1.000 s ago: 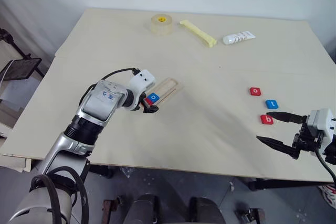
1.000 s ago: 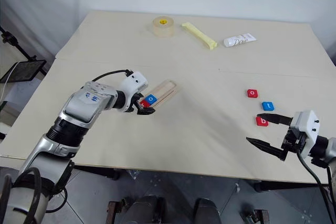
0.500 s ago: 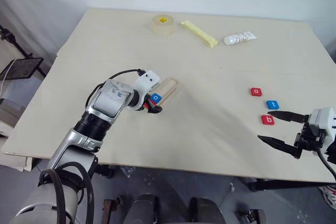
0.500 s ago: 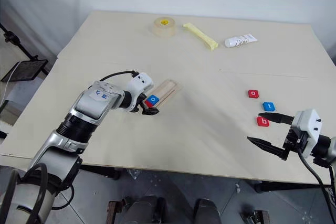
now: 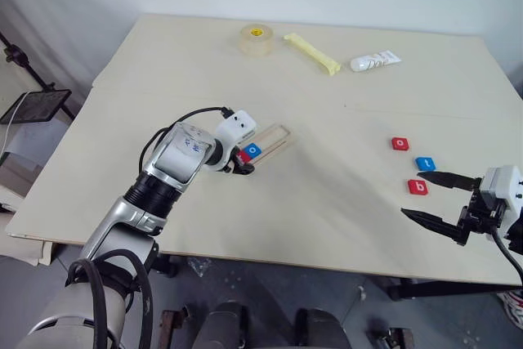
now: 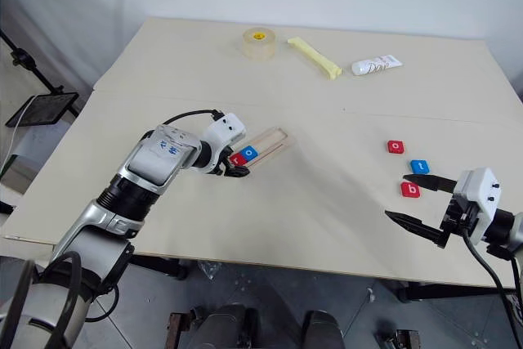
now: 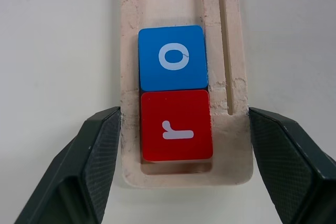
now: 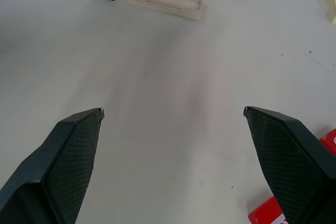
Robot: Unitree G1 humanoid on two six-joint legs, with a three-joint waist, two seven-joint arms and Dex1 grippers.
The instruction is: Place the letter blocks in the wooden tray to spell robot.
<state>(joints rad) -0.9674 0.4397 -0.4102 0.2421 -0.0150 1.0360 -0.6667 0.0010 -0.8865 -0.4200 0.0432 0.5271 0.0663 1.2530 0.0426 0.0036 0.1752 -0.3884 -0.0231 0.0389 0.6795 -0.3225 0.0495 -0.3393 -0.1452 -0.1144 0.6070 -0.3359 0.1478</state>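
Pale beige bench point(image 5: 327, 202) fills the space in front of a plain white wall, its top matte and lightly scuffed. Nearest on the robot's right, the right gripper point(image 5: 439, 199) hangs just above the bench edge with its two black fingers spread wide and nothing between them. Just beyond it lie three small flat square letter tiles, loose on the bench and close together but apart: a red tile with a white b point(image 5: 417, 187), a blue tile with a white t point(image 5: 425, 163) and, farthest of the three, a red tile with a white o point(image 5: 400, 144). Well apart from these, on the robot's left, the left gripper point(image 7: 184, 156) is lowered over the near end of the long narrow pale-wood tray point(image 7: 220, 56), its fingers standing one on each side of the tray — the left wrist view shows them beside the wood, and whether they touch it cannot be told. In the tray's shallow slot sit a red tile with a white r point(image 7: 177, 126) at the very end and a blue tile with a white o point(image 7: 172, 57) touching it. At the far side lie a roll of clear tape point(image 5: 255, 39), a yellow stick point(image 5: 310, 52) and a white tube point(image 5: 373, 60).
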